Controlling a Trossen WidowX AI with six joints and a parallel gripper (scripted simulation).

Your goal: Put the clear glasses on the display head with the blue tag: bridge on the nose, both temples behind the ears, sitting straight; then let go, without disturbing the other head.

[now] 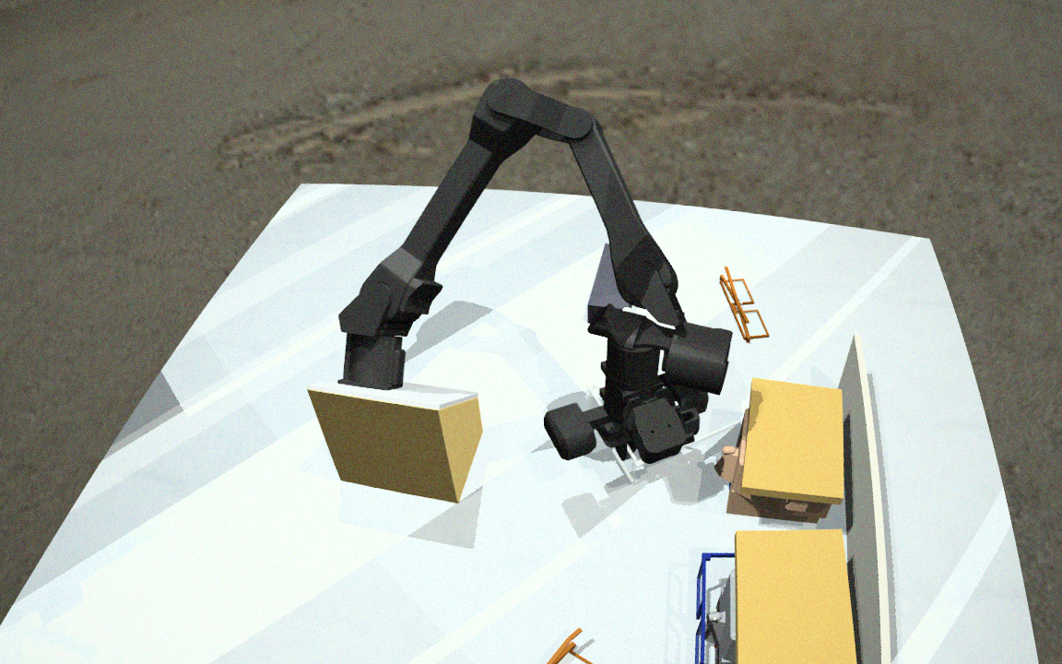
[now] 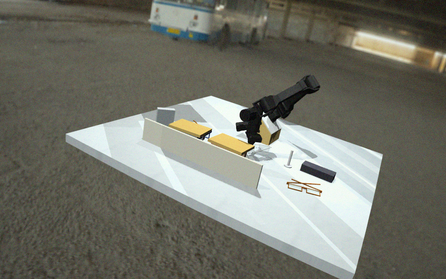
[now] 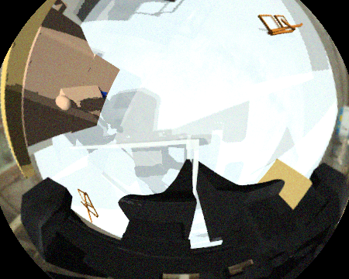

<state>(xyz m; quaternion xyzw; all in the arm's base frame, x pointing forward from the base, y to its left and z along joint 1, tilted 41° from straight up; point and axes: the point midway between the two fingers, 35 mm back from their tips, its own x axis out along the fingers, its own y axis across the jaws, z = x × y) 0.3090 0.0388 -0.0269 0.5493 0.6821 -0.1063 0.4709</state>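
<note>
My gripper (image 1: pixel 622 452) (image 2: pixel 254 141) (image 3: pixel 190 163) is low over the table, shut on the clear glasses (image 1: pixel 625 470) (image 2: pixel 262 151) (image 3: pixel 159 145). They show as thin pale lines on the white top, just in front of the nearer display head (image 1: pixel 735 464) (image 3: pixel 66 101). That head has a skin-tone face under a yellow top (image 1: pixel 795 442) (image 2: pixel 230 143); a small blue mark shows by it in the wrist view. The second head (image 1: pixel 790 594) (image 2: pixel 189 127) wears blue glasses (image 1: pixel 703 590). I cannot tell which part of the frame the fingers pinch.
Orange glasses (image 1: pixel 743 303) (image 2: pixel 303 187) (image 3: pixel 87 204) lie far right; another orange pair (image 1: pixel 568 647) (image 3: pixel 278 23) lies near the front edge. A backboard (image 1: pixel 861 462) (image 2: pixel 200 155) stands behind both heads. A dark block (image 2: pixel 317 171), a white post (image 2: pixel 289 159) and the arm's yellow pedestal (image 1: pixel 398 445) stand nearby.
</note>
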